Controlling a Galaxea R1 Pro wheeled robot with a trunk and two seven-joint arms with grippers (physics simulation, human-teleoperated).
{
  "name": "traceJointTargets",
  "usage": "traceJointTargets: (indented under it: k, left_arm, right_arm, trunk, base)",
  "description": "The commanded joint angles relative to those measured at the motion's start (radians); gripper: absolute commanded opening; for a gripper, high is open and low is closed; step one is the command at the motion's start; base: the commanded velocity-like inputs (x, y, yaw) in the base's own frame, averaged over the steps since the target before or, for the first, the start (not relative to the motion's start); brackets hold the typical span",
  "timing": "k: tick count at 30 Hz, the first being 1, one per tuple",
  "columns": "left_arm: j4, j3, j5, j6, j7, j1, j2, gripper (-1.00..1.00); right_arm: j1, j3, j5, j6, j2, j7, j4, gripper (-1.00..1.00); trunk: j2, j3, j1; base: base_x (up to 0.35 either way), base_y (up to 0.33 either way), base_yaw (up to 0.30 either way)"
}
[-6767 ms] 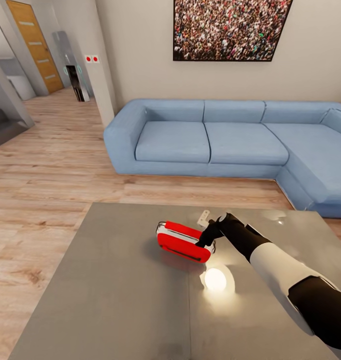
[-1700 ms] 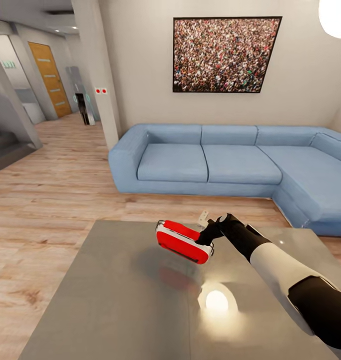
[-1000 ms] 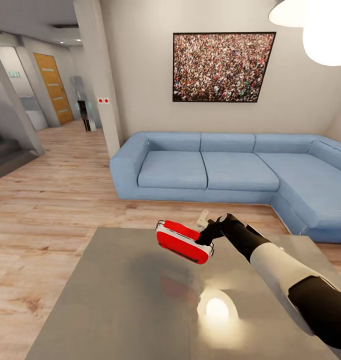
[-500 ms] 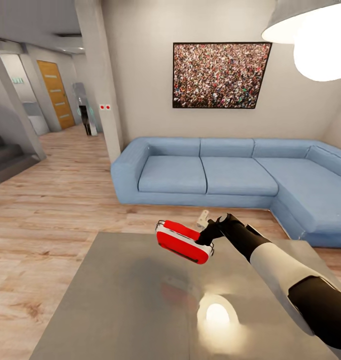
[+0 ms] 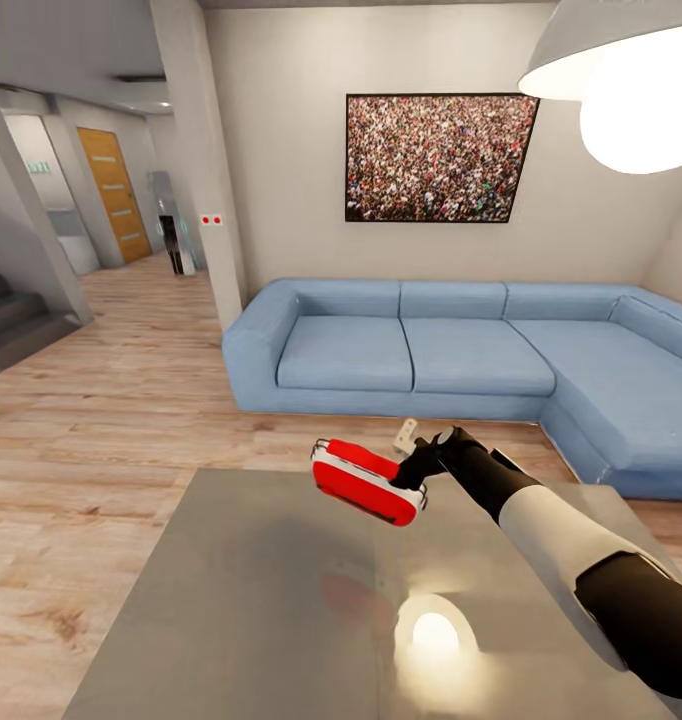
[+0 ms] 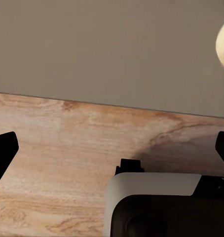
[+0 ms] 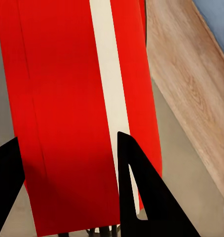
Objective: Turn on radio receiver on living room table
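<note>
The small bright red rounded radio receiver [image 5: 369, 482] is gripped by the right pincer [image 5: 417, 478], closed on its end, above the glossy grey bench [image 5: 231, 600], presumably so its switch can be reached.

Head cam sits high, looking forward and down over the table [image 5: 231, 600] toward the sofa [image 5: 431, 345] and the picture [image 5: 439, 157] on the far wall; right arm enters from lower right. Right wrist cam looks along its fingers [image 7: 141, 192] at very close range onto the radio receiver [image 7: 77, 108], table and floor beyond. Left wrist cam faces down at the table [image 6: 112, 44] edge and wood floor [image 6: 67, 143]. All 3 views share the table and floor.
</note>
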Motion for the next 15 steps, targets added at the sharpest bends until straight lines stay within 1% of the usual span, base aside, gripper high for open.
traceJointTargets:
  k: [1, 4, 7, 9, 10, 12, 13, 14, 15]
  left_arm:
    - [0.0, 0.0, 0.0, 0.0, 0.0, 0.0, 0.0, 1.0]
    - [0.0, 0.0, 0.0, 0.0, 0.0, 0.0, 0.0, 1.0]
    - [0.0, 0.0, -0.001, 0.0, 0.0, 0.0, 0.0, 1.0]
    - [0.0, 0.0, -0.001, 0.0, 0.0, 0.0, 0.0, 1.0]
    - [0.0, 0.0, -0.001, 0.0, 0.0, 0.0, 0.0, 1.0]
    - [0.0, 0.0, -0.002, 0.0, 0.0, 0.0, 0.0, 1.0]
    - [0.0, 0.0, -0.002, 0.0, 0.0, 0.0, 0.0, 1.0]
    - [0.0, 0.0, -0.002, 0.001, 0.0, 0.0, 0.0, 1.0]
    - [0.0, 0.0, -0.002, 0.001, 0.0, 0.0, 0.0, 1.0]
  right_arm:
    - [0.0, -0.001, -0.003, 0.0, 0.001, 0.001, -0.001, -1.0]
    - [0.0, -0.001, -0.003, 0.0, 0.005, -0.01, -0.005, -1.0]
    - [0.0, 0.0, -0.003, 0.0, 0.011, -0.057, -0.009, -1.0]
    - [0.0, 0.001, -0.002, 0.002, 0.028, -0.133, -0.012, -1.0]
    - [0.0, 0.001, -0.001, 0.002, 0.034, -0.158, -0.013, -1.0]
    - [0.0, 0.004, 0.002, 0.007, 0.058, -0.278, -0.014, -1.0]
    - [0.0, 0.004, 0.003, 0.008, 0.063, -0.311, -0.014, -1.0]
    - [0.0, 0.005, 0.004, 0.009, 0.074, -0.379, -0.014, -1.0]
    - [0.0, 0.006, 0.004, 0.009, 0.079, -0.414, -0.014, -1.0]
  trunk:
    - [0.0, 0.0, 0.0]
    - [0.0, 0.0, 0.0]
    - [0.0, 0.0, 0.0]
    - [0.0, 0.0, 0.0]
    - [0.0, 0.0, 0.0]
    - [0.0, 0.0, 0.0]
    - [0.0, 0.0, 0.0]
    - [0.0, 0.0, 0.0]
    - [0.0, 0.0, 0.0]
  base:
    - [0.0, 0.0, 0.0]
    - [0.0, 0.0, 0.0]
    - [0.0, 0.0, 0.0]
    - [0.0, 0.0, 0.0]
    - [0.0, 0.0, 0.0]
    - [0.0, 0.0, 0.0]
    - [0.0, 0.0, 0.0]
    - [0.0, 0.0, 0.0]
    - [0.0, 0.0, 0.0]
